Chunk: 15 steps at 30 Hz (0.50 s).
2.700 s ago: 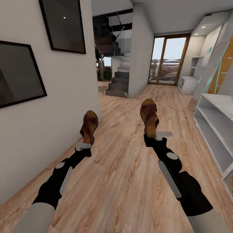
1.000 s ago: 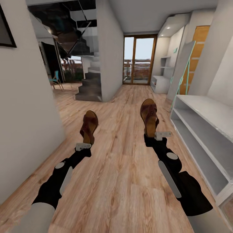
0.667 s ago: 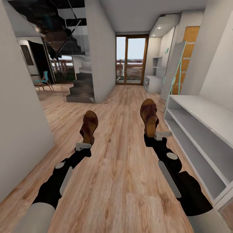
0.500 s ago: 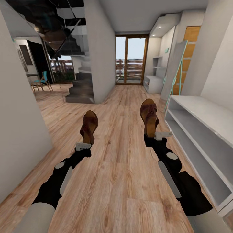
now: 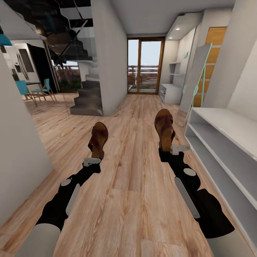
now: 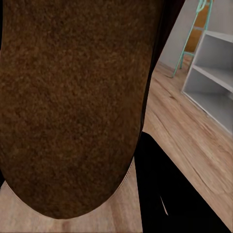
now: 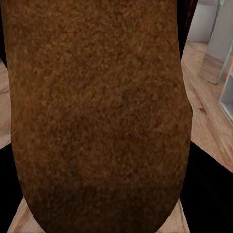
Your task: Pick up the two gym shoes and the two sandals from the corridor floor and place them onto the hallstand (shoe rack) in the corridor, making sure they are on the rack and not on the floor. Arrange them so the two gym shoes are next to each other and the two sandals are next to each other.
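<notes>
Nearest me, both dark arms reached forward over the corridor floor [image 5: 132, 200], each carrying one sandal clear of the boards.

The left gripper [image 5: 92, 160] was clamped on the heel end of the left sandal [image 5: 98, 140]. That sandal stood nearly on end, long axis running up and away from the robot, toe uppermost and tipped a little toward the right, woven upper facing the head camera.

The right gripper [image 5: 175, 148] held the right sandal [image 5: 164, 129] the same way: pinched at the heel, toe up and leaning slightly left, tan insole showing through the straps. It sat somewhat higher in the head view than its mate. In each wrist view a broad brown surface of the sandal lay close against the lens.

To the right, the hallstand [image 5: 228, 125] stood along the wall, pale bench top over open shelves, near the right arm but apart from it. Beyond lay the staircase [image 5: 87, 96] and the glass door [image 5: 145, 66] at the corridor's end.

Judgement: the carry to the rack looked under way, sandals not yet placed. To do it well, the base ought to square up to the rack, then each sandal be tipped flat, sole down, and the two set side by side with toes the same way. The right arm had the shorter reach.
</notes>
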Motion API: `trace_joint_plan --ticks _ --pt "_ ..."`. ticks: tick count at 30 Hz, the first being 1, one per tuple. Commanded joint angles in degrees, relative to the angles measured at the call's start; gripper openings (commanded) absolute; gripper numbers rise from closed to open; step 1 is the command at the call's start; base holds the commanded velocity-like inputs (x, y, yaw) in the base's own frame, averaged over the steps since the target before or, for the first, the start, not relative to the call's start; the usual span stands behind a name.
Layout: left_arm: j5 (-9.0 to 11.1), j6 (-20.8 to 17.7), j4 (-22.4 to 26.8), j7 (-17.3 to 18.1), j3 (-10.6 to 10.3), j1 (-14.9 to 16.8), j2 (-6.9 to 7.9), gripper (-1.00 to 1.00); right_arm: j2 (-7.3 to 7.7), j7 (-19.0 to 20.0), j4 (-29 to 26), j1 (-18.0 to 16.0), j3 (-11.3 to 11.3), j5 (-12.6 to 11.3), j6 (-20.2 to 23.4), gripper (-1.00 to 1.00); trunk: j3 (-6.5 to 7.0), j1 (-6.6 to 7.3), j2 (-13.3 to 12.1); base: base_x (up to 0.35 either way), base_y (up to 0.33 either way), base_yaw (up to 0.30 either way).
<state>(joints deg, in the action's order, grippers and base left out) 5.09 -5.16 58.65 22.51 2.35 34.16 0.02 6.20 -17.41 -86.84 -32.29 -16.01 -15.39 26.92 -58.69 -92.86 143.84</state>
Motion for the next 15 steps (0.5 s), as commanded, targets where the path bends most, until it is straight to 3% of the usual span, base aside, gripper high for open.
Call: trace_joint_plan --ticks 1,15 --pt "0.4 -0.47 0.06 0.43 0.11 0.03 -0.02 -1.0 0.08 -0.6 -0.08 -0.06 -0.16 -0.52 0.15 -1.0 -0.06 -0.02 0.02 0.348 0.0 0.0" --pt "0.4 -0.47 0.06 0.43 0.12 0.03 -0.02 -1.0 0.06 -0.6 -0.08 -0.06 -0.16 -0.52 0.15 -1.0 -0.06 -0.02 0.02 0.348 0.0 0.0"
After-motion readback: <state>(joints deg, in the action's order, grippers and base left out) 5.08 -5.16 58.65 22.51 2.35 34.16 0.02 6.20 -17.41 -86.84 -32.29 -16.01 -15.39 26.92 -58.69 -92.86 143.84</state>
